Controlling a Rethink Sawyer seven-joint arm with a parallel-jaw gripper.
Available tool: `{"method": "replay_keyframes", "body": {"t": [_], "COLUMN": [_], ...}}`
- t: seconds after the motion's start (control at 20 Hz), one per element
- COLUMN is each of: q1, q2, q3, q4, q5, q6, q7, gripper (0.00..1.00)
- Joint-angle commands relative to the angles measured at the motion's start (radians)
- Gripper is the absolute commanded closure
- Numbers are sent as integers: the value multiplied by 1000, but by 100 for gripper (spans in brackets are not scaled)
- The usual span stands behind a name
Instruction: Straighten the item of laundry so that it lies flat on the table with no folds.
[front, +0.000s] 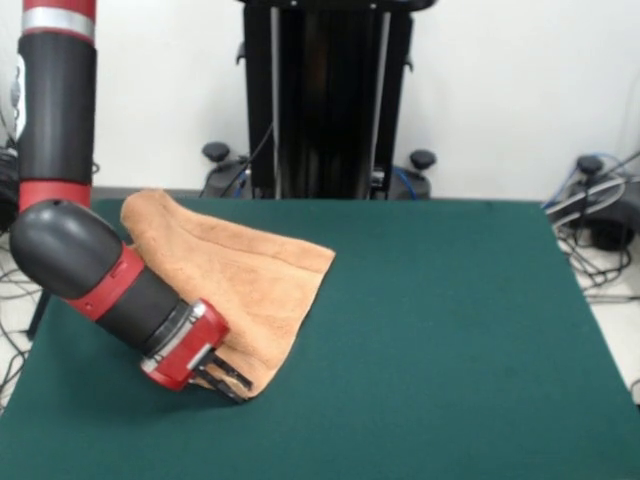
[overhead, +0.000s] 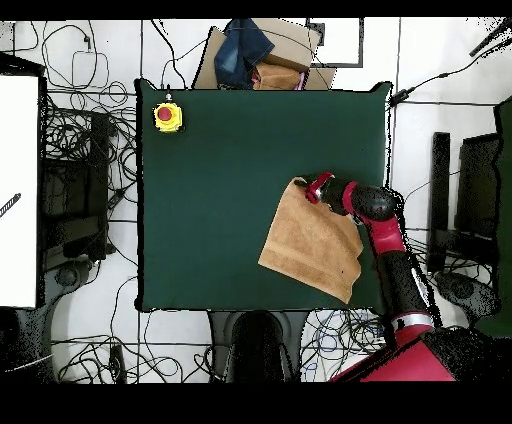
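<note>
The orange-tan towel (front: 240, 275) lies on the left part of the dark green table (front: 450, 330) in the front view. It is folded over itself, with a raised fold line along its length. In the overhead view the towel (overhead: 310, 245) lies near the table's (overhead: 220, 170) right edge. My gripper (front: 226, 381) is tilted low over the table at the towel's near corner. Its jaws stand close together on that corner. In the overhead view the gripper (overhead: 310, 187) sits at the towel's upper corner.
A yellow box with a red button (overhead: 167, 116) stands at the table's upper left corner in the overhead view. A cardboard box with blue cloth (overhead: 258, 55) sits beyond the top edge. The black pedestal (front: 325, 100) stands behind the table. Cables lie on the floor around it.
</note>
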Motion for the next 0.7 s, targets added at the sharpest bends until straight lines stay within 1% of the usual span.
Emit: {"method": "replay_keyframes", "body": {"t": [0.05, 0.45, 0.7], "q1": [66, 65, 74], "q2": [71, 67, 68], "q3": [51, 52, 50], "q4": [-89, -82, -102], "q5": [25, 21, 23], "q6": [26, 31, 54], "q7": [-159, -174, -186], "gripper": [100, 100, 100]}}
